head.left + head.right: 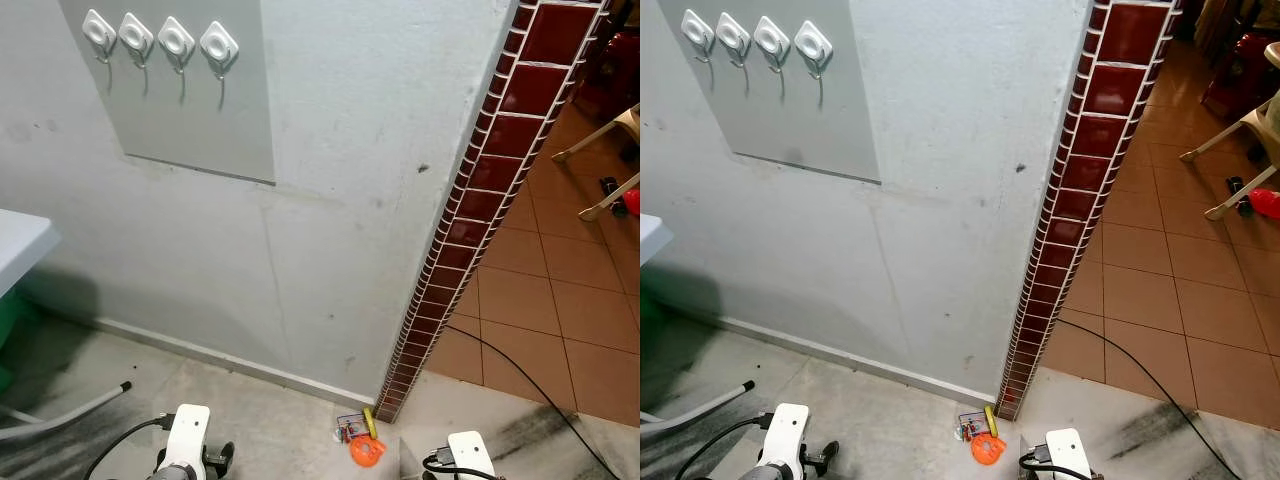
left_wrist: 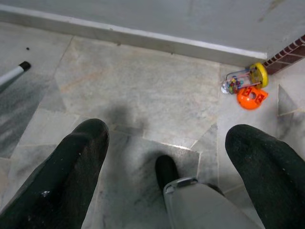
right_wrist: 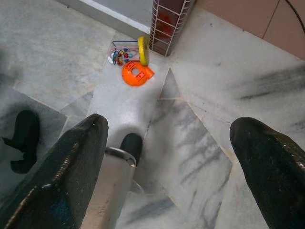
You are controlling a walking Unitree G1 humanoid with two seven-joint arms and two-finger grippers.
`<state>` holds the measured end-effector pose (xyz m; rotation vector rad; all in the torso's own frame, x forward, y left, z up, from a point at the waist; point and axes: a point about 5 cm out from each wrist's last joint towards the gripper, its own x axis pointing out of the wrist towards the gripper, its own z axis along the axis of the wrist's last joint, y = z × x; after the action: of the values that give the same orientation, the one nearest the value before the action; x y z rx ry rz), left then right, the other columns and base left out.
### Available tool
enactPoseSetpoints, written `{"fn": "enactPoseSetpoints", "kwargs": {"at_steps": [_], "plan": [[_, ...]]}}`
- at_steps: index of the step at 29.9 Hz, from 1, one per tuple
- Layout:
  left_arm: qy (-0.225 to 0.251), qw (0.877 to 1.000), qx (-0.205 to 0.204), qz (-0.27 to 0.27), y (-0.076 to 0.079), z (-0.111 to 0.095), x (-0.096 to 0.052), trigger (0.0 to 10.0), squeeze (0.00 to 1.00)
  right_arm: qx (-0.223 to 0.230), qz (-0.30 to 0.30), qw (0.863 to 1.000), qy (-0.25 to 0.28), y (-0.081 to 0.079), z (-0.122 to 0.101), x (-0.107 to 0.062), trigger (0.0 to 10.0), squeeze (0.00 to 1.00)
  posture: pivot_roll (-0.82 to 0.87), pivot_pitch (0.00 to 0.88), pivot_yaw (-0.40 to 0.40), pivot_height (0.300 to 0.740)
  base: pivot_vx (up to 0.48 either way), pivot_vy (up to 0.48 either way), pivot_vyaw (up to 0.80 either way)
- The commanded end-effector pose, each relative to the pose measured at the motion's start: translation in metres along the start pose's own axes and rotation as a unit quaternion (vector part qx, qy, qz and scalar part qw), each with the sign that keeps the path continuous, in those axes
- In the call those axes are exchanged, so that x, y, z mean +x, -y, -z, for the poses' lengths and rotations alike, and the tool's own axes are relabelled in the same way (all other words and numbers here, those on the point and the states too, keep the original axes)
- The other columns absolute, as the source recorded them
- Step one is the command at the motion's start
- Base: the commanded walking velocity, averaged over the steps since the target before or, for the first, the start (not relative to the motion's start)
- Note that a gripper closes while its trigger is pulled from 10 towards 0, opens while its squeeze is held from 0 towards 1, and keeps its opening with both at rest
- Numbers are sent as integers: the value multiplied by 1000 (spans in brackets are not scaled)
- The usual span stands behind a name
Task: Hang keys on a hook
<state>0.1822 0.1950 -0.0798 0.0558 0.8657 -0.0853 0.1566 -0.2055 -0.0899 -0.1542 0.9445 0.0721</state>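
Several white square hooks [image 1: 176, 38] sit in a row on a grey panel [image 1: 200, 110] high on the wall, up and to the left of me. Both arms hang low; their white wrists show at the bottom edge, left [image 1: 187, 435] and right [image 1: 470, 455]. My left gripper [image 2: 167, 138] is open above the marble floor with nothing between its fingers. My right gripper [image 3: 167, 138] is open too and holds nothing. A small colourful object [image 1: 360, 440] with an orange part, a yellow disc and beads lies on the floor at the foot of the tiled corner.
A dark red tiled edge [image 1: 490, 180] ends the wall on the right, with a terracotta floor [image 1: 560, 300] beyond. A black cable [image 1: 530, 380] runs across it. Chair legs [image 1: 600, 140] stand far right. A white tabletop corner [image 1: 20, 245] juts in at left above a white pole [image 1: 70, 410].
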Motion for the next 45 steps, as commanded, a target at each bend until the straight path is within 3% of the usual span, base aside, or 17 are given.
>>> {"fn": "enactPoseSetpoints", "kwargs": {"at_steps": [1, 3, 9, 15, 40, 45], "plan": [[10, 1000, 3, -5, 0, -4, 1, 10000, 0, -4, -1, 1000, 2, -3, 1, 0, 10000, 0, 42, 0, 26, 740, 0, 0, 0], [12, 1000, 8, -9, 0, -5, 1, 10000, 0, -3, -2, 1000, 3, -3, 1, 0, 10000, 0, 42, 0, 26, 740, 0, 0, 0], [16, 999, -27, 12, 2, -4, 1, 10000, 0, -2, -6, 1000, 7, -5, -2, 1, 10000, 0, 43, 0, 21, 740, 0, 0, 0], [13, 1000, -26, 5, 1, -4, 1, 10000, 0, -8, -9, 1000, 10, -6, -3, 1, 10000, 0, 40, 0, 17, 740, 0, 0, -185], [15, 998, -53, 9, 2, -7, 2, 10000, 0, -3, -10, 1000, 12, -4, -4, 1, 10000, 0, 33, 0, 10, 740, 0, 0, 800], [18, 999, -44, 9, 2, -9, 3, 10000, 0, -4, -11, 1000, 11, -4, -3, 1, 10000, 0, 33, 0, 9, 740, 0, 424, 800]]}}
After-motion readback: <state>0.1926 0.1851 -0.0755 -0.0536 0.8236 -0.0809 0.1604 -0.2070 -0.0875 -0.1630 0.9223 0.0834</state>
